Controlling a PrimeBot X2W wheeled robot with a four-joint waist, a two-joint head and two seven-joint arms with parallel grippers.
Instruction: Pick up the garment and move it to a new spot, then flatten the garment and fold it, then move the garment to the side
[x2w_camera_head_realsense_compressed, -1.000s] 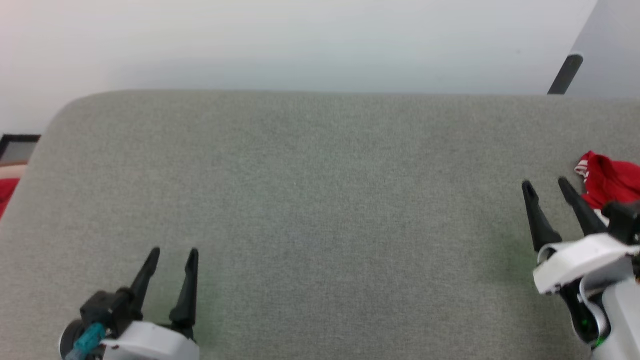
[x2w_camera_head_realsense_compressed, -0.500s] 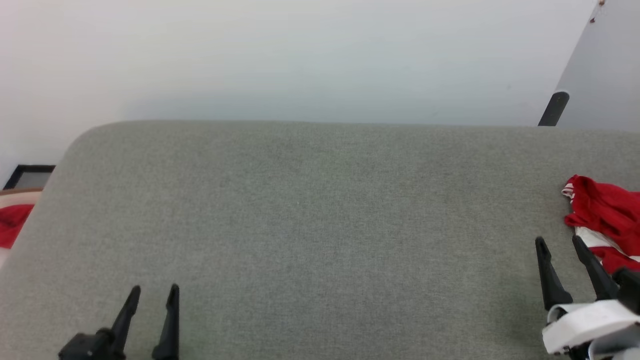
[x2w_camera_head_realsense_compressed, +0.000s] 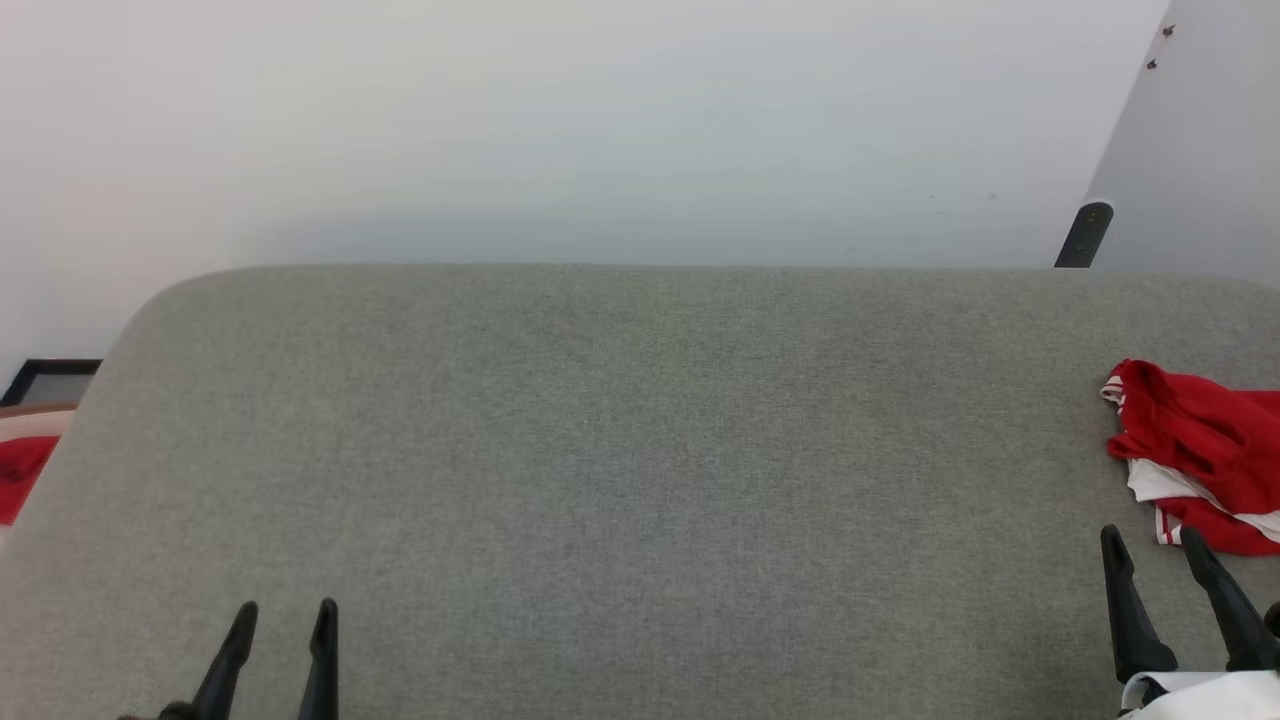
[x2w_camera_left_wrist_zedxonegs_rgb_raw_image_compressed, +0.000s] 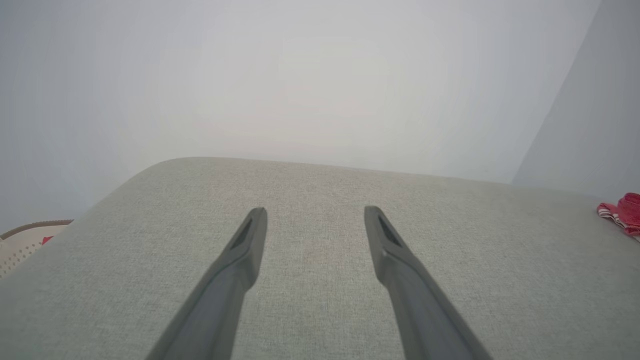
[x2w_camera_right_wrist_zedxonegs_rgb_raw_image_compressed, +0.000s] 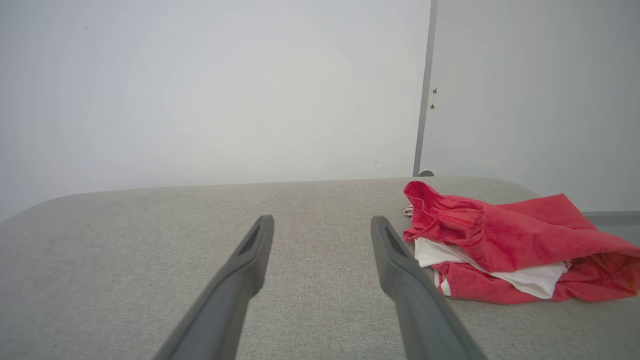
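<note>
A: So, where's the garment (x2w_camera_head_realsense_compressed: 1195, 450)?
B: Rumpled at right edge of grey pad (x2w_camera_head_realsense_compressed: 640, 450), near R gripper (x2w_camera_head_realsense_compressed: 1150, 532).
A: Hands?
B: R gripper, L gripper (x2w_camera_head_realsense_compressed: 286, 604): fingers apart, empty; suits grabbing or just-released.

You see a grey fabric surface (x2w_camera_head_realsense_compressed: 640, 450) below a white wall (x2w_camera_head_realsense_compressed: 600, 120), with a cream basket (x2w_camera_left_wrist_zedxonegs_rgb_raw_image_compressed: 25, 245) past its left edge.

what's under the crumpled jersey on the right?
The jersey lies bunched directly on the grey padded surface, with white fabric and striped trim poking from its folds. Whatever lies beneath the heap is covered.
</note>
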